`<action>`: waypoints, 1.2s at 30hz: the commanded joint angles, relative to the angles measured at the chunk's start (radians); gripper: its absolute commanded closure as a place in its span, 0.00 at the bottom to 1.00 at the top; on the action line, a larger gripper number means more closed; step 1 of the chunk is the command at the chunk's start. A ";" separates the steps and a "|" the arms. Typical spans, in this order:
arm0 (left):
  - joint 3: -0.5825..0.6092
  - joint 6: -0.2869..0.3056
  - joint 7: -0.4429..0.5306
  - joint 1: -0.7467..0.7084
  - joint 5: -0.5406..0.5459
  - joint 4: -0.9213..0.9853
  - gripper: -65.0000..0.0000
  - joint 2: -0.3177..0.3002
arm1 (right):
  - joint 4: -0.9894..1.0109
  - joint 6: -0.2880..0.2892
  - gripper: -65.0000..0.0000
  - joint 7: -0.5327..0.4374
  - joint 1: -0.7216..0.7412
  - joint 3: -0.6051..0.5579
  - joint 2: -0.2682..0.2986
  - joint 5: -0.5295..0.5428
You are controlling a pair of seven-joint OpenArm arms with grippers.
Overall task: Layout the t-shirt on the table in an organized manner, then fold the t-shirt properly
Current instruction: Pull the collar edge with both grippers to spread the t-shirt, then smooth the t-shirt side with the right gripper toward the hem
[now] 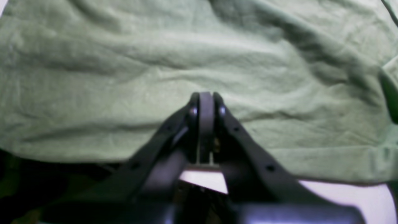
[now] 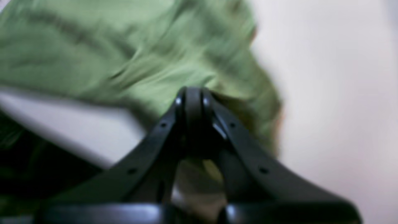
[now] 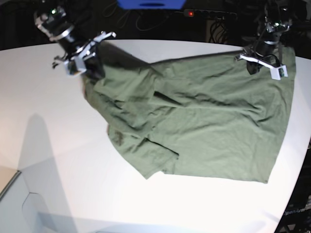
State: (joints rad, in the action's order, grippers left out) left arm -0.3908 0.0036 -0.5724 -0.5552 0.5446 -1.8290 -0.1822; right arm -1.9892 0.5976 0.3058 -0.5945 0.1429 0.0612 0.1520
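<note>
Right wrist view is motion-blurred. The right gripper is clamped on the t-shirt. The left gripper is shut on nothing above the shirt.

i see the t-shirt in plain olive green — no pattern. the desk is smooth white, and both tools look black — left tool, right tool.

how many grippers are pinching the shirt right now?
1. The right gripper is shut on the t-shirt at the far corner on the base view's left; the left gripper is shut on nothing, over the far part on that view's right.
</note>
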 commanded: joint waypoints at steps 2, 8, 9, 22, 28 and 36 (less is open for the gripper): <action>-0.004 0.003 0.024 0.002 0.004 -0.021 0.99 -0.007 | -0.018 0.003 1.00 -0.015 -0.028 -0.016 0.012 0.014; -0.006 0.003 0.019 0.044 0.006 -0.021 0.77 -0.004 | -0.018 0.003 0.87 0.088 -0.086 -0.072 0.073 0.013; -0.004 0.003 0.002 0.057 0.006 -0.021 0.70 -0.004 | -0.018 0.003 0.79 0.114 -0.087 -0.078 0.088 0.013; -0.012 0.003 -0.151 0.287 -0.007 0.140 0.56 0.046 | -0.020 0.003 0.39 -0.006 -0.043 0.091 0.102 0.014; -0.015 0.003 -0.148 0.289 -0.007 0.279 0.68 -0.004 | 0.003 0.003 0.40 0.145 0.259 0.087 0.099 0.011; -0.049 0.003 -0.148 0.307 -0.007 0.341 1.00 -0.026 | 0.339 0.003 0.68 0.384 0.782 -0.041 0.068 0.011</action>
State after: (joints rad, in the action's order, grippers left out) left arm -0.4385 0.0227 -0.6907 -0.2371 0.5552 -1.4879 -0.2028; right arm -1.6268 0.6014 0.7052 0.1764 0.0986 0.1257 0.1627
